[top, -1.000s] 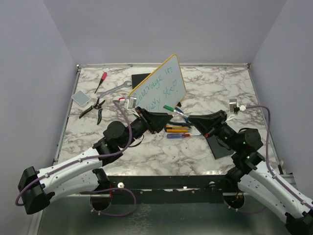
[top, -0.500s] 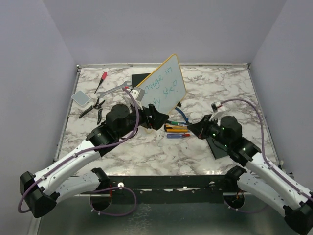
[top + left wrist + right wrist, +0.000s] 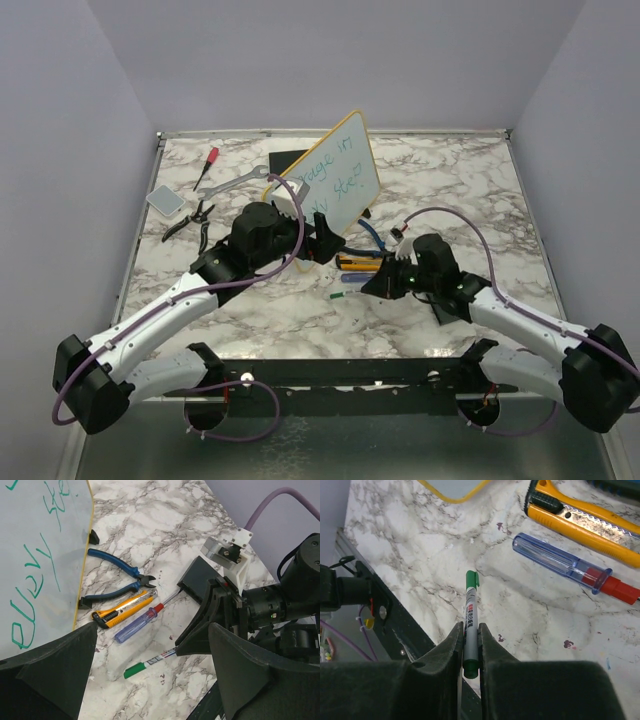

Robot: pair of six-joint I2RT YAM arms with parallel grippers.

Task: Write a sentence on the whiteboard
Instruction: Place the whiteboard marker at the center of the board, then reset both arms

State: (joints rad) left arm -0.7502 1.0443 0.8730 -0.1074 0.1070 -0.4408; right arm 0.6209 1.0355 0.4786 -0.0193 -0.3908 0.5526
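Slim marker [image 3: 470, 612] now down at marble [image 3: 545, 625]

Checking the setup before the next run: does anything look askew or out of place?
The whiteboard stands on edge, tilted, rather than lying flat; blue pliers lie at its foot.

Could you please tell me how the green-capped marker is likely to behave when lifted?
The marker looks stiff and light, likely easy to lift. The right gripper pinches it near one end, so it might pivot. Its round barrel could roll if released.
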